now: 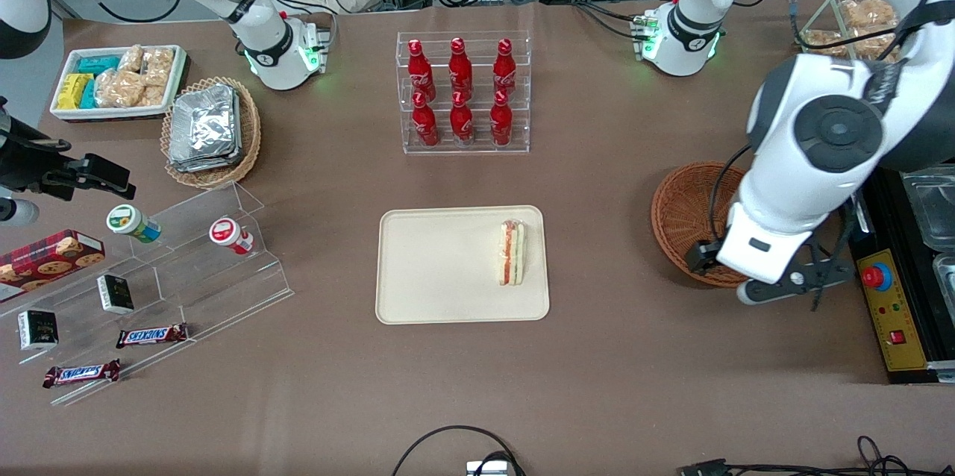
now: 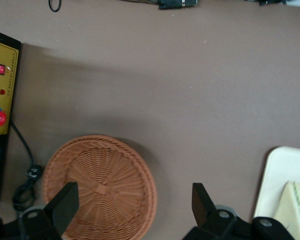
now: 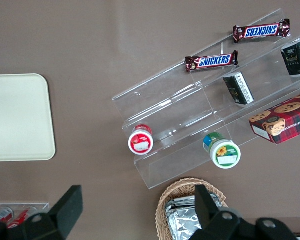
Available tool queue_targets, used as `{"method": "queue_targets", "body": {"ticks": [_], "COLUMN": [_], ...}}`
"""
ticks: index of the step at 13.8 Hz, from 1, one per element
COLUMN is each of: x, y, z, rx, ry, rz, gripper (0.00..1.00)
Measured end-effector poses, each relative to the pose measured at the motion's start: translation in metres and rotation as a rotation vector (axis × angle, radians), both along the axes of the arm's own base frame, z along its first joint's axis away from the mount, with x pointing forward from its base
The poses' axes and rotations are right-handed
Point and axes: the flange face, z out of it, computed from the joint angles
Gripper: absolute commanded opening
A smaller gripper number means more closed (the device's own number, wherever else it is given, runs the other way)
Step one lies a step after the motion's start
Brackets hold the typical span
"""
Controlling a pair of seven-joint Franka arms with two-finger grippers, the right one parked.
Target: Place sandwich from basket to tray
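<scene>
Above the basket [image 1: 683, 218], toward the working arm's end of the table [image 1: 597, 386], my hand [image 2: 135, 202] hangs spread wide and holds nothing. Its two dark fingers [image 2: 64, 202] stand well apart, one over the woven bowl, the other over bare table between basket and tray [image 1: 440, 267]. The basket shows only its reddish-brown wicker bottom. The sandwich [image 1: 512, 253] lies on the cream tray, at the end of the tray nearest the basket, its red, orange and green filling edge showing. The tray sits mid-table, nearer the front camera than the clear rack of red bottles [image 1: 461, 92].
</scene>
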Motion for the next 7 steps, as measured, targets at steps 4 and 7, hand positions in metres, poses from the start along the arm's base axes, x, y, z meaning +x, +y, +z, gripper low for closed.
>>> {"method": "queue_targets", "body": {"ticks": [4, 7], "x": [-0.021, -0.047], "y": [0.07, 0.107], "z": [0.032, 0.053], "rx": [-0.004, -0.008], "ry": [0.04, 0.062], "rz": [-0.133, -0.207], "gripper": [1.0, 1.0]}}
